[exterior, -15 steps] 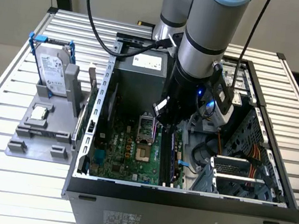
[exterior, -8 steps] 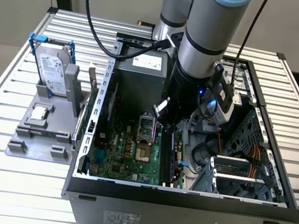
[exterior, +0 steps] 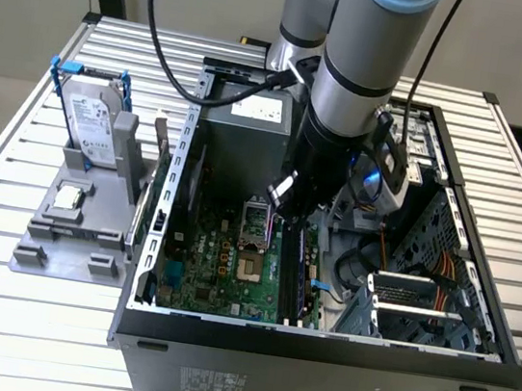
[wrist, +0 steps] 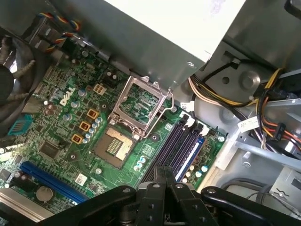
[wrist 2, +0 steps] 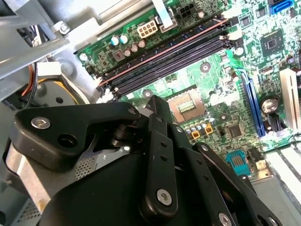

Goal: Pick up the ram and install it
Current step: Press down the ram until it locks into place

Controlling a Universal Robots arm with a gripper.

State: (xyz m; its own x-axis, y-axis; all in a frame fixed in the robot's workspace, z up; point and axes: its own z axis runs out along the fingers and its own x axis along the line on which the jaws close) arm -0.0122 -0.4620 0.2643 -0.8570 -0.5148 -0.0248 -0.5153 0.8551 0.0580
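Ram [exterior: 300, 274] judged already stood in a motherboard [exterior: 222, 268] slot; full seating cannot be confirmed.
Gripper [wrist: 164, 181] is seen closed narrow, nothing held, just over the slots [wrist: 181, 146].

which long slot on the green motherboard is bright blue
The lone bright blue expansion slot; the parallel memory slots grouped across the square processor socket are dark.

The arm [exterior: 353, 92] reaches into the open computer case [exterior: 318, 345], above the green motherboard [exterior: 222, 268].
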